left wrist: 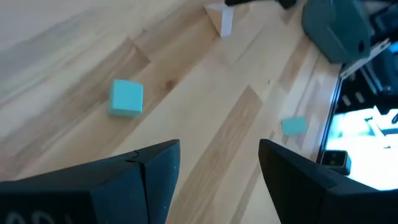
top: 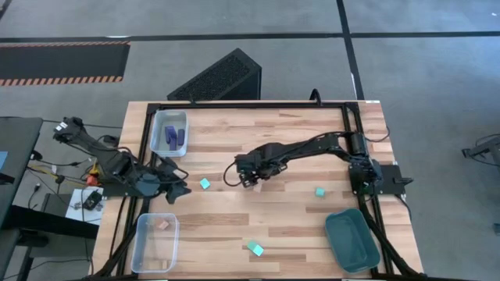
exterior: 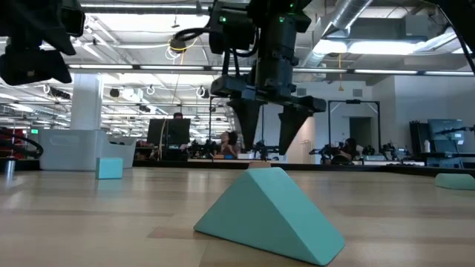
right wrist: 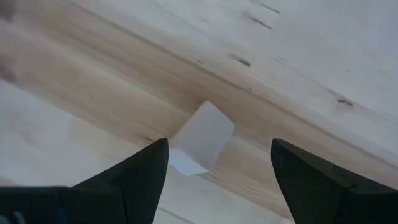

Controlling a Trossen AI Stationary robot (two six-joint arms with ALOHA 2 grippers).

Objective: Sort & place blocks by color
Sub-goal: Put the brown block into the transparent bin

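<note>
I held the right gripper (right wrist: 217, 163) wide open, empty, over the tan block (right wrist: 202, 138): light, rigid; I'd pinch its flat sides.

Both arms (top: 301, 148) are black, jointed, with looped black cables; each gripper (exterior: 271, 119) carries two tapered dark fingers (right wrist: 134, 180).

Pale wood, clear plastic and matt paint

The tabletop (top: 273, 129) is light planked wood, smooth with dark grain flecks, framed in black metal. Two bins (top: 156, 242) at the frame's left look like clear glossy plastic; the tray (top: 353, 240) lower right is dull teal plastic. The teal blocks (exterior: 267, 215) are matt-painted, the pale block (right wrist: 202, 138) bare wood, the fingers (right wrist: 323, 180) matt black.
</note>
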